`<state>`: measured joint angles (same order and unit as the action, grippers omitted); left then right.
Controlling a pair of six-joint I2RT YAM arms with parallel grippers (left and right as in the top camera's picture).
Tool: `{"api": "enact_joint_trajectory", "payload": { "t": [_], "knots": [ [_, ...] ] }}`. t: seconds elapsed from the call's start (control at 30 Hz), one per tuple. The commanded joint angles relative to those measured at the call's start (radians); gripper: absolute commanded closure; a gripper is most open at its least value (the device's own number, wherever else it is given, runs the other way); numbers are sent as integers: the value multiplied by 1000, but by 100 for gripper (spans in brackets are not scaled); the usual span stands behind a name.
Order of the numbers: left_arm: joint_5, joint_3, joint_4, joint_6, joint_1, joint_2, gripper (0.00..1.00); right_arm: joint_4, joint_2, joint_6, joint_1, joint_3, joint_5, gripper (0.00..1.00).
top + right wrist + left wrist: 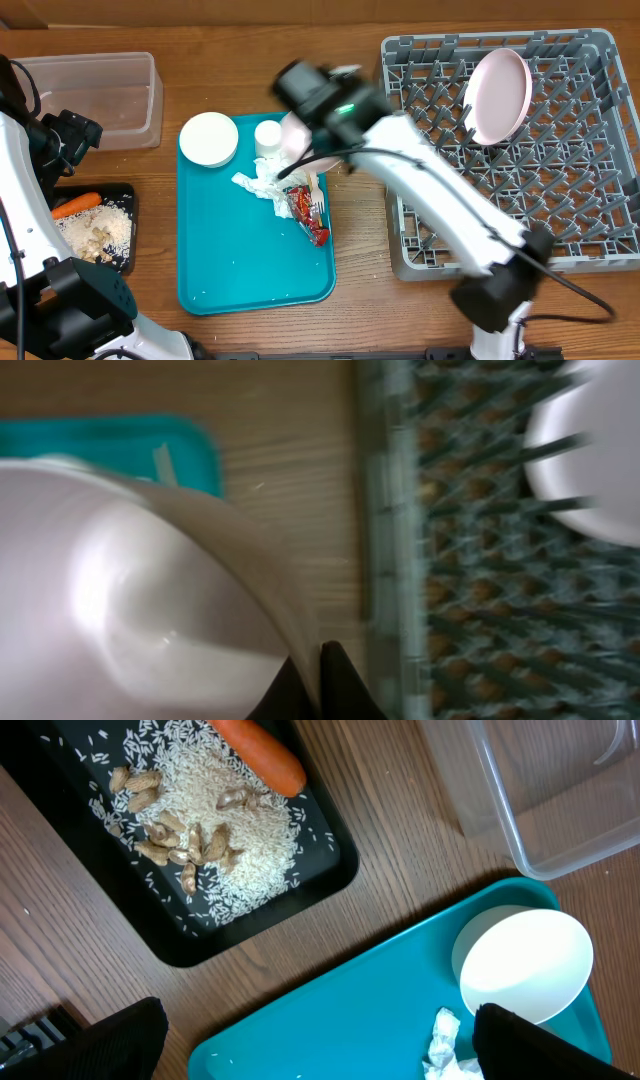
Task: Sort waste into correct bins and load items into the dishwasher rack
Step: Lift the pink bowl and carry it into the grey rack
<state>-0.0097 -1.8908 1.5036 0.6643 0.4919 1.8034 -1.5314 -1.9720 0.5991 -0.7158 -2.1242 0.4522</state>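
My right gripper (320,678) is shut on the rim of a pinkish bowl (130,600), held over the teal tray's far right corner next to the white cup (268,134); in the overhead view the bowl (296,138) shows under the right gripper (318,152). A pale pink plate (498,95) stands in the grey dishwasher rack (590,200). A white bowl (209,138), crumpled napkins (260,182), a red wrapper (306,212) and a white fork (319,203) lie on the teal tray (240,270). My left gripper (315,1045) is open and empty to the left of the teal tray.
A clear tub (100,95) stands at the far left. The black tray (128,200) holds a carrot piece (76,204) and beige rice and nut scraps (100,232). The right wrist view is blurred, with the rack edge (385,560) to the right.
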Motion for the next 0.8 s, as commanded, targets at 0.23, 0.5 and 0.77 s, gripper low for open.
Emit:
{"api": "enact_joint_trajectory", "payload": {
  "t": [0.23,0.5,0.77],
  "knots": [
    [7,5,2,13,5,9,0,-163,126,67,347,12,235,96],
    [7,5,2,13,5,9,0,-163,126,225,587,201,326,96],
    [7,5,2,13,5,9,0,-163,126,396,627,358,352,96]
  ]
}}
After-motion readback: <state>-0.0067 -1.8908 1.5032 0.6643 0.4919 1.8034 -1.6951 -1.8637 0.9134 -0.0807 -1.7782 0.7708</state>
